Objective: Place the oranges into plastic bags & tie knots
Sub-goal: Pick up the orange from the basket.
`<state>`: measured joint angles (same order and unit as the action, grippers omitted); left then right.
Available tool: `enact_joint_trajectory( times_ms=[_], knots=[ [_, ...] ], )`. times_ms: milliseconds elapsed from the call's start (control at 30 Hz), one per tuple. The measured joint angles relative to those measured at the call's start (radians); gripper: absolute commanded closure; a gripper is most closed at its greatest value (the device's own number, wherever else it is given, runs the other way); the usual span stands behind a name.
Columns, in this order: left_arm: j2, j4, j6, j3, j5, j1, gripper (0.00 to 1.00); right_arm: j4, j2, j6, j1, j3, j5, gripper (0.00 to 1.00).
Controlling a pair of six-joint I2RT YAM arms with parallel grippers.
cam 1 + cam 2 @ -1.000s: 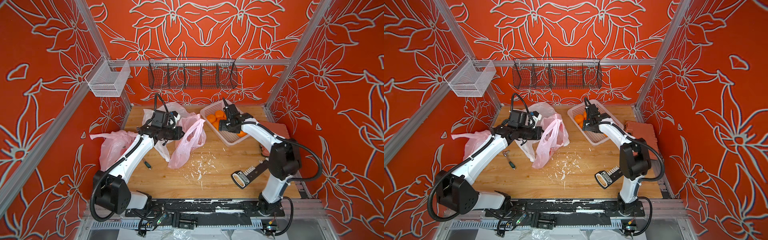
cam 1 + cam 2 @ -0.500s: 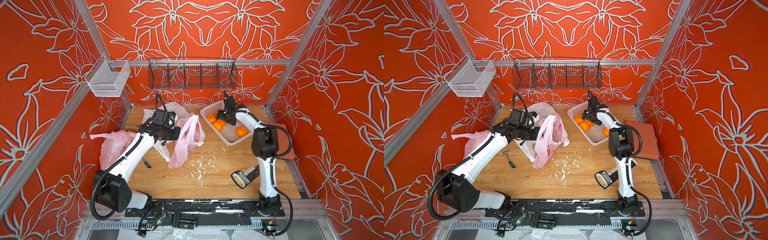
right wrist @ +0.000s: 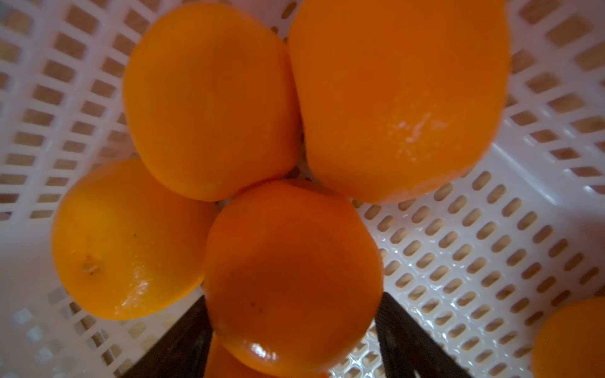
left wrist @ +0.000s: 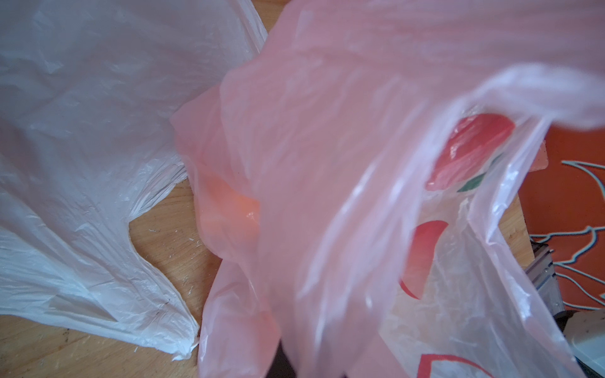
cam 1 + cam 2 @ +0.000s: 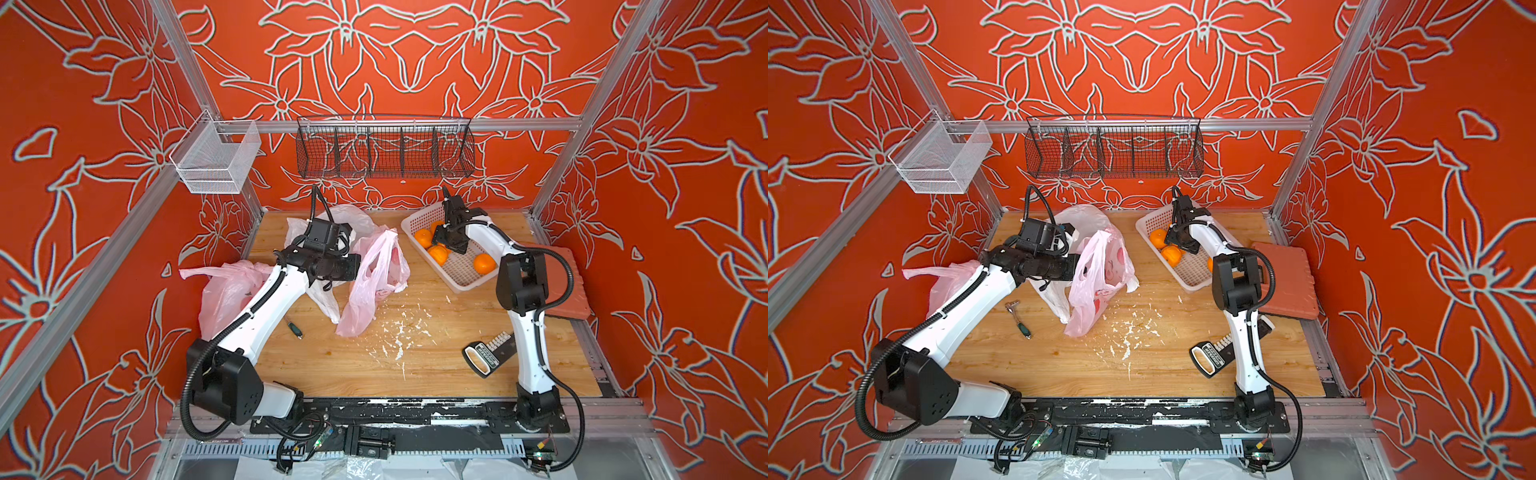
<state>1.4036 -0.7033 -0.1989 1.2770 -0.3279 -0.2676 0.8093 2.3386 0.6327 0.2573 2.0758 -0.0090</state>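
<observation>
Pink bag [image 5: 374, 278] draped lengthwise, handles rearward, tail toward front

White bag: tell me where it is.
In both top views the white bag lies at the back left of the table, beside the printed pink bag.
</observation>
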Motion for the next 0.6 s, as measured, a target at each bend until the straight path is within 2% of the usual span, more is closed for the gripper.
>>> enact_joint_trajectory(
  times_ms=[267, 600],
  knots=[
    [0.000, 0.001, 0.000, 0.000, -0.010, 0.000, 1.00, -0.021, -0.021, -0.008, 0.000, -0.038, 0.038, 0.34],
    [0.000, 0.018, -0.003, 0.000, -0.057, 0.009, 1.00, -0.063, -0.249, -0.045, -0.001, -0.246, 0.126, 0.37]
  ],
)
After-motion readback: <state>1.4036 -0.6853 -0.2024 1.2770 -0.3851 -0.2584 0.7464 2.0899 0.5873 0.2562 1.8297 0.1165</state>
